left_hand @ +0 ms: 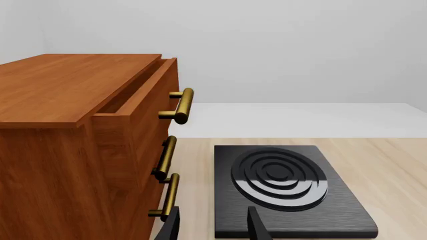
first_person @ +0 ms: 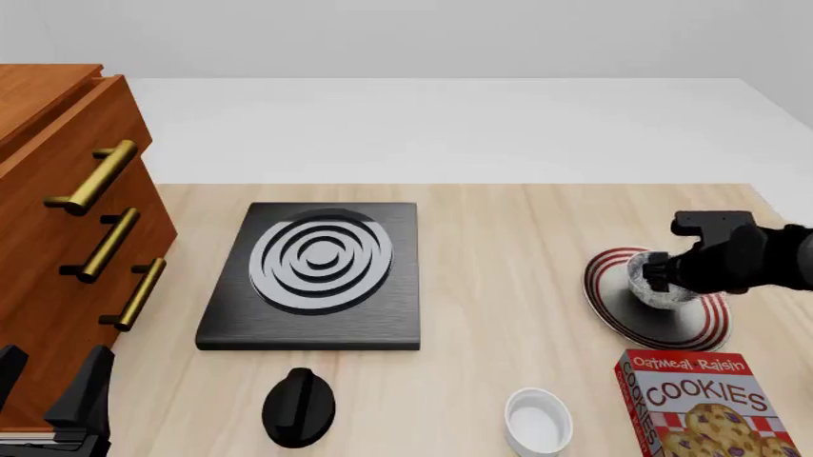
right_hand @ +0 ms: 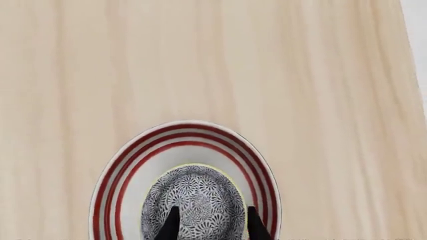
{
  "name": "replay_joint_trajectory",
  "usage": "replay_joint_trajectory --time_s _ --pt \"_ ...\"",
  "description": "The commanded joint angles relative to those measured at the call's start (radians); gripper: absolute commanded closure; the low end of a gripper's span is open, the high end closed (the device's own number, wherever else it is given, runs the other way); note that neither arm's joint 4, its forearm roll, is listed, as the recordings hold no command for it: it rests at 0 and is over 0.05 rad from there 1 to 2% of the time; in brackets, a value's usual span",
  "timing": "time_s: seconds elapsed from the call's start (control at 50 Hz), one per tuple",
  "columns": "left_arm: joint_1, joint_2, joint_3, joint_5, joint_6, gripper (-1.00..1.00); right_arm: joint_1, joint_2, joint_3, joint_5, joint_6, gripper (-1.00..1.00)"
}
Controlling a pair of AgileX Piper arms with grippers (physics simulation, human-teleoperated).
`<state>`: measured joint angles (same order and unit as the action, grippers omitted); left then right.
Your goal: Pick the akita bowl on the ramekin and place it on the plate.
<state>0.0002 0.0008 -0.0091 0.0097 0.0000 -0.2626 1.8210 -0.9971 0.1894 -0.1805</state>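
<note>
Gripping the akita bowl [right_hand: 193, 202] over the plate [right_hand: 120, 165], right claw [right_hand: 212, 225] beyond cookie box [first_person: 705, 405].

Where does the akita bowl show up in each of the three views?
Front: akita bowl over the plate, at the right gripper.
Right wrist: akita bowl low centre, between the fingers.
Left wrist: not in it.
Shared landmark: the red-striped plate.

Akita bowl [first_person: 658, 284] on plate [first_person: 686, 328], ramekin [first_person: 538, 420] nearer, to its left
</note>
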Motion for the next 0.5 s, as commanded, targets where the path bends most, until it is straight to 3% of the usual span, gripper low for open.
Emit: replay_joint_trajectory --time_s 0.02,0.28,0.5 --pt "0.000 0.000 0.000 0.000 0.000 -1.00 -0.012 -0.054 -0.029 0.050 -0.029 -1.00" --pt "0.000 0.000 0.000 0.000 0.000 -1.00 -0.014 -0.095 -0.037 0.073 -0.069 -1.00" --pt "0.000 0.000 0.000 0.000 0.000 -1.00 0.005 -0.142 -0.027 0.091 -0.059 -1.00"
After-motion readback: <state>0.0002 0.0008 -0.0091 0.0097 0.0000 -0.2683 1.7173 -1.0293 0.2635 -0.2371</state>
